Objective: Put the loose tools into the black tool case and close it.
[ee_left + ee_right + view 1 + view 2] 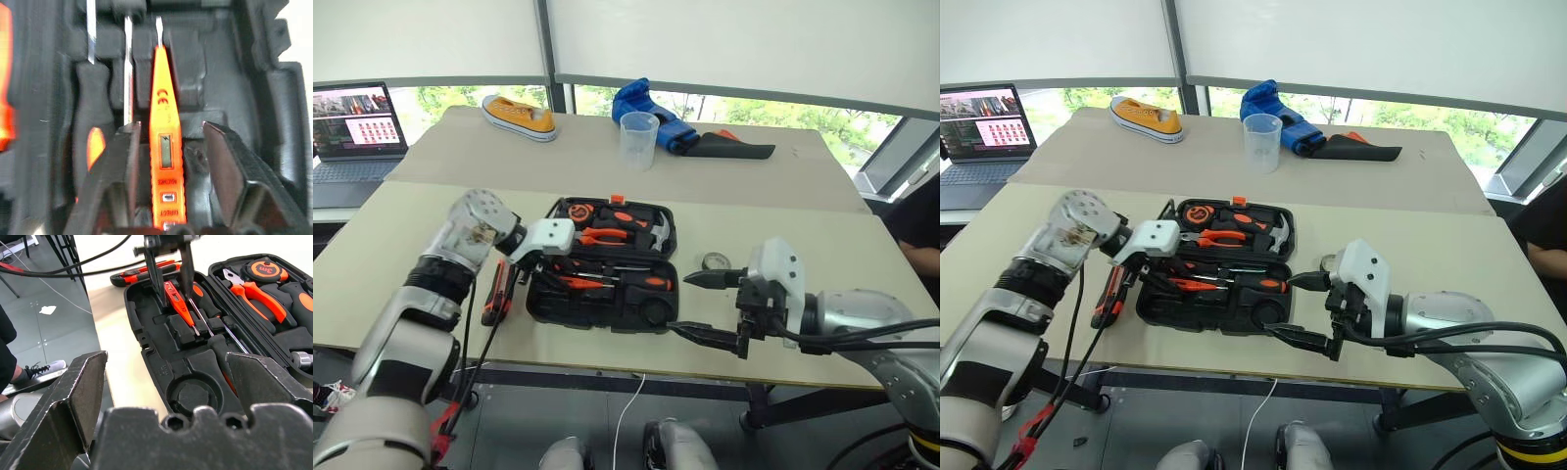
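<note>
On the bench (783, 255), head view: black tool case (545, 306) lies open; utility knife (495, 291) waits beside it. Left wrist: left tool (168, 134) parted around the seated tester screwdriver (165, 132). Right wrist: right tool (166, 382) wide, empty.

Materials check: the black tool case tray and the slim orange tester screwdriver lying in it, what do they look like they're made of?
Black tool case: looks like moulded hard plastic, matte, with sharp-edged formed recesses and raised lettering.
Slim orange tester screwdriver: glossy orange plastic body, judging by its sheen and printed marks, with a small grey window; the thin bright shaft looks like bare metal.
</note>
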{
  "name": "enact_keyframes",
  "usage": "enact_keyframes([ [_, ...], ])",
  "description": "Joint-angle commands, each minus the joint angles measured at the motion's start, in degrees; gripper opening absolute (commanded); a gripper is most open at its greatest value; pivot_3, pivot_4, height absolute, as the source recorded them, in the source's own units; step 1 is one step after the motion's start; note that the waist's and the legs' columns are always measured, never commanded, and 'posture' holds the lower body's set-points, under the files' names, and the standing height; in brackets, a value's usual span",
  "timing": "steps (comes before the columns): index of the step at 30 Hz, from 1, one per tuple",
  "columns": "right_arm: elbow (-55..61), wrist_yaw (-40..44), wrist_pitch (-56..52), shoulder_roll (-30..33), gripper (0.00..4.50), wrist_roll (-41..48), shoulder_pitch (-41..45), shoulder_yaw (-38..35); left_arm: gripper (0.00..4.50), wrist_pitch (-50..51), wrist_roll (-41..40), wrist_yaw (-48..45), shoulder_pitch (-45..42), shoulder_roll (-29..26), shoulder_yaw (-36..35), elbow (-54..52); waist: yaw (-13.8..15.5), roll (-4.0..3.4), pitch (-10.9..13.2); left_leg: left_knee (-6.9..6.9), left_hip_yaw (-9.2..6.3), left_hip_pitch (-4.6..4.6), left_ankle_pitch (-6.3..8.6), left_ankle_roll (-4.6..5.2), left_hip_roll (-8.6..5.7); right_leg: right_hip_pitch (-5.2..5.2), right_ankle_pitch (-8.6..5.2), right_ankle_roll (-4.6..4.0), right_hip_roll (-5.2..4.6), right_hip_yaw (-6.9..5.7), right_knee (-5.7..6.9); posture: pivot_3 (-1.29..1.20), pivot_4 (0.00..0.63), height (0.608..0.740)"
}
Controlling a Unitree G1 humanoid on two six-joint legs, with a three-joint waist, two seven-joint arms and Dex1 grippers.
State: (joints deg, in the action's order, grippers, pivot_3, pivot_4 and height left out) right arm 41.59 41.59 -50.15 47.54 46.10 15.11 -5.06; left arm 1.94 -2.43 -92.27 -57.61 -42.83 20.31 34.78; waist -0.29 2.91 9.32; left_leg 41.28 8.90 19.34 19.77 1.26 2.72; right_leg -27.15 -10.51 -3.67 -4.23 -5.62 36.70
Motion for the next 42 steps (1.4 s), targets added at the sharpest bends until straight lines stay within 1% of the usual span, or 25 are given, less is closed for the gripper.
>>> enact_keyframes([
  [1,1.16,0.23,0.74,0.68,4.50,0.57,0.29,-0.74,2.01,3.51,-5.41,0.22,2.53,-1.66,-5.10,-3.43,0.05,0.00,0.00,0.00,0.00,0.00,0.00,0.00,0.00,0.00,-0.01,0.01,-0.01,0.00,0.00,0.00,0.150,0.724],
  [2,1.11,0.31,0.74,0.74,4.50,0.55,0.19,-0.69,1.48,4.56,-5.99,0.66,3.51,-1.53,-6.19,-3.86,0.11,-0.01,0.00,0.00,0.00,-0.01,0.00,0.00,-0.01,0.00,-0.04,0.07,-0.03,-0.01,0.01,0.00,0.150,0.724],
  [3,1.05,0.40,0.76,0.82,4.50,0.50,0.13,-0.64,1.29,4.97,-6.45,1.20,4.44,-1.29,-7.12,-4.21,0.18,0.00,0.00,0.01,0.01,-0.01,0.00,0.01,-0.02,0.01,-0.07,0.13,-0.05,0.00,0.04,0.00,0.150,0.724],
  [5,0.85,0.63,0.78,0.96,4.50,0.42,0.25,-0.44,0.46,4.90,-6.67,2.97,6.15,-0.45,-8.36,-4.32,0.32,0.00,0.00,0.06,0.01,0.00,0.00,0.01,-0.04,0.01,-0.11,0.22,-0.06,-0.01,0.05,0.00,0.150,0.724],
  [6,0.73,0.73,0.79,1.00,4.50,0.41,0.35,-0.39,0.12,4.85,-6.62,3.72,6.81,0.03,-8.73,-4.38,0.38,0.00,0.00,0.08,0.01,0.02,0.01,0.01,-0.04,0.01,-0.11,0.23,-0.06,-0.02,0.04,0.00,0.150,0.724],
  [7,0.58,0.81,0.77,1.01,4.50,0.35,0.53,-0.28,0.04,4.57,-6.73,4.39,7.51,0.60,-9.14,-4.41,0.49,0.00,0.00,0.10,0.01,0.02,0.01,0.02,-0.05,0.01,-0.10,0.23,-0.07,-0.01,0.05,0.00,0.150,0.724],
  [15,-0.34,1.83,1.00,1.53,4.50,-0.21,0.97,-0.19,0.04,3.35,-5.30,7.10,10.67,2.52,-8.70,-5.37,0.86,0.00,0.00,0.12,0.02,0.05,0.03,0.04,-0.09,0.01,0.02,0.08,-0.08,-0.02,0.02,0.00,0.150,0.724],
  [22,-0.46,1.74,1.00,1.38,4.50,-0.34,1.08,0.17,0.04,-1.03,-4.30,12.13,13.04,6.56,-9.56,-2.17,0.86,0.00,0.00,0.14,0.01,0.05,0.03,0.05,-0.09,0.02,0.04,0.09,-0.09,0.00,0.03,0.00,0.150,0.724],
  [26,-0.36,1.52,0.91,1.42,4.50,-0.25,0.96,0.15,0.04,-2.16,-4.12,13.45,13.61,6.79,-9.94,-0.47,0.81,0.00,0.00,0.13,0.01,0.03,0.03,0.05,-0.08,0.03,0.04,0.09,-0.08,0.00,0.02,0.00,0.150,0.724],
  [35,-0.69,1.25,1.01,1.09,4.50,-0.24,1.19,0.40,0.04,-3.33,-4.00,12.96,16.78,5.45,-11.07,0.05,0.79,-0.01,-0.01,0.12,0.02,-0.01,0.03,0.05,-0.06,0.05,0.04,0.10,-0.08,-0.01,0.02,0.00,0.150,0.724],
  [42,-1.70,1.30,1.25,0.76,4.50,-0.41,1.68,0.75,0.04,-2.48,-4.32,13.88,21.35,4.78,-12.56,-3.99,0.74,-0.10,-0.09,0.12,0.02,-0.09,0.03,0.05,-0.04,0.15,-0.05,0.25,-0.10,0.00,0.03,0.00,0.150,0.724],
])
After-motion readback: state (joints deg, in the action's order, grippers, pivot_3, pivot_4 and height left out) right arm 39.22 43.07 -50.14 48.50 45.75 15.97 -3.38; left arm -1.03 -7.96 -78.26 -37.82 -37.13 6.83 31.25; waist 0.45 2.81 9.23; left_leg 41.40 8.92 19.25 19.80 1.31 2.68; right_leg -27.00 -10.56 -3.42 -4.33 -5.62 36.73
